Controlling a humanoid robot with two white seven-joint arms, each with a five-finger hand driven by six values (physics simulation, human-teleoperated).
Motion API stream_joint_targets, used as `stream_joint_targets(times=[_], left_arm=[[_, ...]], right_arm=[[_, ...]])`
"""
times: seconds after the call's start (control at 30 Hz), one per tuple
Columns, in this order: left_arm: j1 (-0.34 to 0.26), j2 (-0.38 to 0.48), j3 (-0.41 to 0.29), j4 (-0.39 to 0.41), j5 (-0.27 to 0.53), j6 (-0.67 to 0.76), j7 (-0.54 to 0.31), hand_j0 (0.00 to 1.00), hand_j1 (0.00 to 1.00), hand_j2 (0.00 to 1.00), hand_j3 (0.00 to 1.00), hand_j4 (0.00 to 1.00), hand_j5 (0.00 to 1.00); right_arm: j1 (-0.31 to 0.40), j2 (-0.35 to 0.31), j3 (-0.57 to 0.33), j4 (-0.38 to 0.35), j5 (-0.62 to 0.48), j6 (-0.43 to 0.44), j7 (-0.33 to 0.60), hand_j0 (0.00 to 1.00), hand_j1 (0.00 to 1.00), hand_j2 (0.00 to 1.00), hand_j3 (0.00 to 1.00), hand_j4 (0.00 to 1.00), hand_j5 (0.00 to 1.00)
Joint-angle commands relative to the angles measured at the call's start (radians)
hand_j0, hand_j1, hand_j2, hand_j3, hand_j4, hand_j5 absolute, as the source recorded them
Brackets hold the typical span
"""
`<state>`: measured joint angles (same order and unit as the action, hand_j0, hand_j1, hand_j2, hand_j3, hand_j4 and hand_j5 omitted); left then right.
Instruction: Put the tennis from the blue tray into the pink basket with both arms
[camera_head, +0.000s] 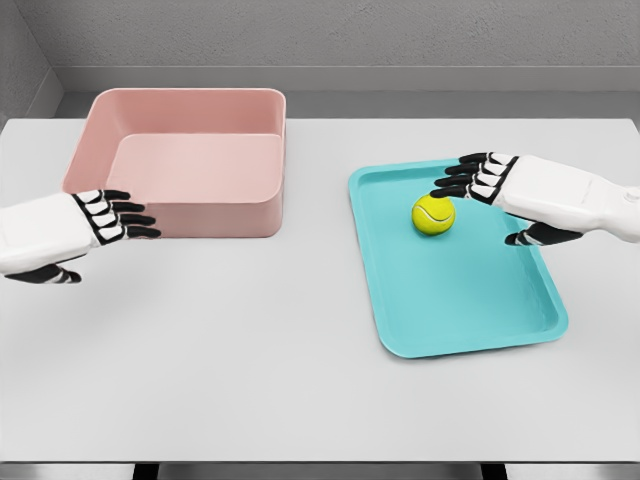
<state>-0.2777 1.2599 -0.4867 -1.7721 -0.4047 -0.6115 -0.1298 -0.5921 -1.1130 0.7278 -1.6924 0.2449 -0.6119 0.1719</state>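
One tennis ball (433, 215) sits ungrasped in the blue tray (470, 310) as I hover my right hand (490, 180), fingers spread, at its two o'clock, pink basket (185, 110) empty, left hand (105, 220) open.

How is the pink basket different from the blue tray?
The pink basket has tall walls; the blue tray is flat with a low rim. The basket holds nothing, while the tray holds a yellow tennis ball. The basket sits square, the tray slightly turned. Both are rectangular and rest on the white table.
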Motion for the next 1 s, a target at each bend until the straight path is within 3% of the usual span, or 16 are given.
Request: stream_joint_targets(times=[0.0,0.07,0.13,0.17,0.23,0.37,0.5,0.6,0.7,0.77,0.87,0.97], left_arm=[[0.002,0.015,-0.024,-0.006,0.007,0.001,-0.001,1.0,1.0,1.0,1.0,1.0,1.0],[0.002,0.009,-0.059,-0.004,0.007,0.001,-0.001,1.0,1.0,1.0,1.0,1.0,1.0],[0.005,0.006,-0.067,-0.004,0.007,0.001,-0.001,1.0,1.0,1.0,1.0,1.0,1.0],[0.009,0.006,-0.067,-0.004,0.006,0.001,-0.001,1.0,1.0,1.0,1.0,1.0,1.0],[0.014,0.004,-0.069,-0.003,0.006,0.001,-0.001,1.0,1.0,1.0,1.0,1.0,1.0],[0.017,0.004,-0.067,-0.003,0.006,0.001,-0.001,1.0,1.0,1.0,1.0,1.0,1.0],[0.017,0.01,-0.067,0.005,0.006,0.001,-0.001,1.0,1.0,1.0,1.0,1.0,1.0],[0.017,0.021,-0.066,0.01,0.006,0.001,-0.001,1.0,1.0,1.0,1.0,1.0,1.0],[0.017,0.022,-0.066,0.025,0.007,0.001,-0.001,1.0,1.0,1.0,1.0,1.0,1.0],[0.017,0.022,-0.064,0.026,0.014,0.001,-0.001,1.0,1.0,1.0,1.0,1.0,1.0],[0.018,0.021,-0.066,0.026,0.012,0.001,-0.001,1.0,1.0,1.0,1.0,1.0,1.0],[0.018,0.021,-0.066,0.025,0.014,0.001,-0.001,1.0,1.0,1.0,1.0,1.0,1.0]], right_arm=[[0.0,-0.001,-0.001,0.003,-0.006,0.001,0.0,1.0,1.0,1.0,1.0,1.0,1.0],[-0.009,0.025,-0.001,0.007,0.013,0.001,0.0,1.0,1.0,1.0,1.0,1.0,1.0],[-0.023,0.087,0.001,0.017,0.177,0.001,0.0,1.0,1.0,1.0,1.0,1.0,1.0],[-0.057,0.113,0.001,0.034,0.177,0.001,0.059,1.0,1.0,1.0,1.0,1.0,1.0],[-0.113,0.182,0.004,0.091,0.108,0.001,0.32,1.0,1.0,1.0,1.0,1.0,1.0],[-0.181,0.24,0.013,0.187,0.116,0.001,0.4,1.0,1.0,1.0,1.0,1.0,1.0],[-0.198,0.301,0.024,0.249,0.152,0.001,0.411,1.0,1.0,1.0,1.0,1.0,1.0],[-0.264,0.377,0.09,0.336,0.168,0.001,0.411,1.0,1.0,1.0,1.0,1.0,1.0],[-0.27,0.433,0.088,0.399,0.243,0.001,0.409,1.0,1.0,1.0,1.0,1.0,1.0],[-0.27,0.438,0.084,0.404,0.298,0.001,0.399,1.0,1.0,1.0,1.0,1.0,1.0],[-0.262,0.44,0.074,0.405,0.289,0.001,0.406,1.0,1.0,1.0,1.0,1.0,1.0],[-0.268,0.461,0.074,0.476,0.287,0.001,0.409,1.0,1.0,1.0,1.0,1.0,1.0]])
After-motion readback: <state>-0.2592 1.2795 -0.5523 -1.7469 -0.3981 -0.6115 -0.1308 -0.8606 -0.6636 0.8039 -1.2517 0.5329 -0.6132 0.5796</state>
